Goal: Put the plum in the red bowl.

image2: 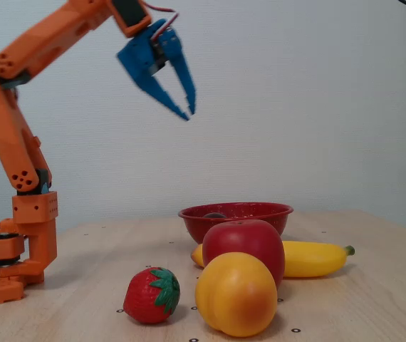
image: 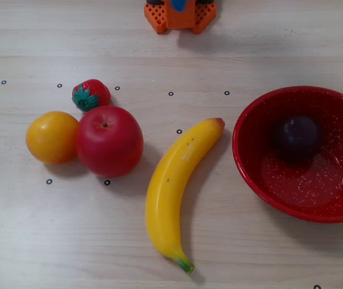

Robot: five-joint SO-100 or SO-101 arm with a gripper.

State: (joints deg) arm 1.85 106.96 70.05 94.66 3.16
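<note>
In a fixed view from above, the plum lies inside the red bowl, at its far side, right of the banana. In a fixed view from the side, the gripper hangs high above the table, fingertips nearly together, empty, well apart from the bowl

Dark purple plum; red white-speckled bowl; blue hand; yellow banana.
</note>
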